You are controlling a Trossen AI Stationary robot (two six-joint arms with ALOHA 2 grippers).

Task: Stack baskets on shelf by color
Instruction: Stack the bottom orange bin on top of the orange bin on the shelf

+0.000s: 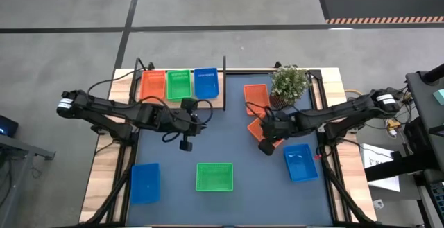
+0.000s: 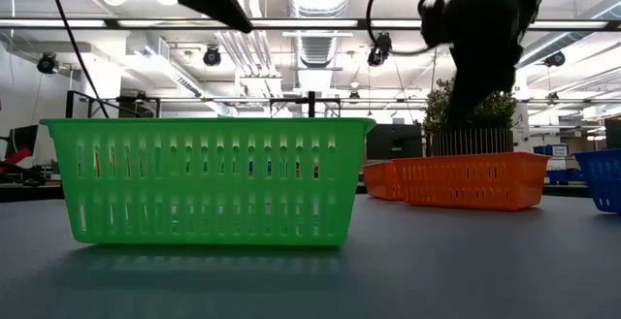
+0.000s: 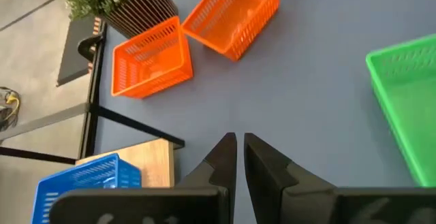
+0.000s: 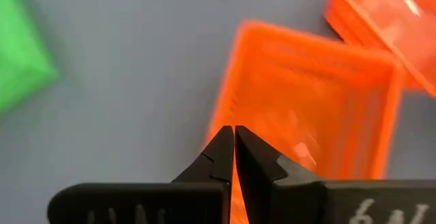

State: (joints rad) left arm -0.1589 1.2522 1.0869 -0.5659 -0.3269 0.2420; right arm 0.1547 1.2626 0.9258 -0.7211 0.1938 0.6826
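Note:
The wooden shelf lies at the far left with a black post at its right end. On it rest an orange basket, a green one and a blue one, side by side. Loose on the mat lie two orange baskets, a blue basket, a green basket and another blue one. My left gripper hangs shut above the mat, off the shelf's near right corner. My right gripper is shut, just above the nearer orange basket's rim.
A potted plant stands at the far right, close beside the farther orange basket. Bare mat lies between the two arms. In the low view the green basket fills the foreground.

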